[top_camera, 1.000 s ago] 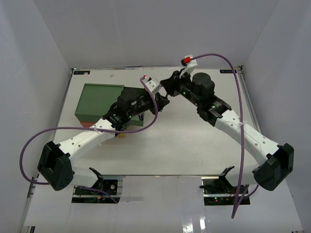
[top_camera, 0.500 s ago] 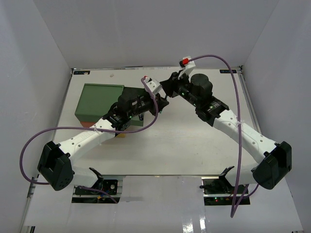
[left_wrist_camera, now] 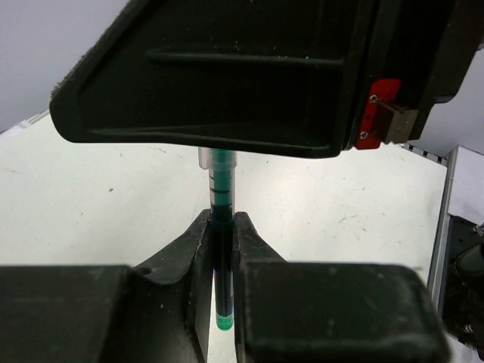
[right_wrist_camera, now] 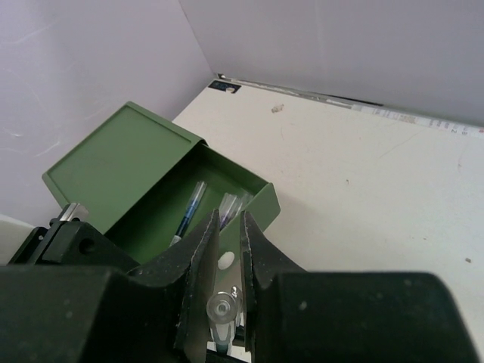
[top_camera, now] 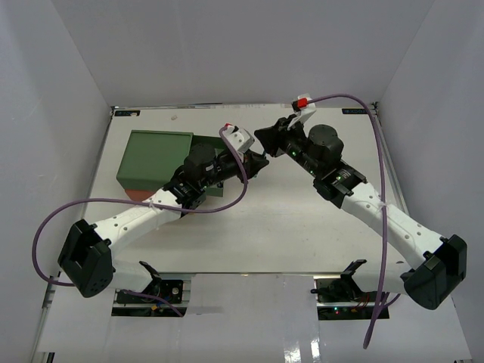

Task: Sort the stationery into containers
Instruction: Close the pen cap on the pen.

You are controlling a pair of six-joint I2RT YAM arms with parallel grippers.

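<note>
A thin green pen (left_wrist_camera: 221,189) with a clear cap stands between both grippers. My left gripper (left_wrist_camera: 220,219) is shut on its dark barrel, with the green end poking out below the fingers. My right gripper (right_wrist_camera: 229,219) is shut on the clear cap end (right_wrist_camera: 224,308), and its black body fills the top of the left wrist view. In the top view the two grippers meet at the table's middle, left (top_camera: 255,162) and right (top_camera: 265,136). The green top tier of the containers (top_camera: 155,151) has its drawer (right_wrist_camera: 261,200) pulled open, with thin pens (right_wrist_camera: 189,212) lying inside.
A red-orange tier (top_camera: 136,193) shows under the green one. White walls close in the table (top_camera: 302,219) on three sides. Purple cables (top_camera: 378,204) loop off both arms. A small black marker (right_wrist_camera: 225,87) sits at the far left corner.
The right arm has swung a little to the right and forward. The left gripper has stayed nearly still with the pen. Both keep hold of it.
</note>
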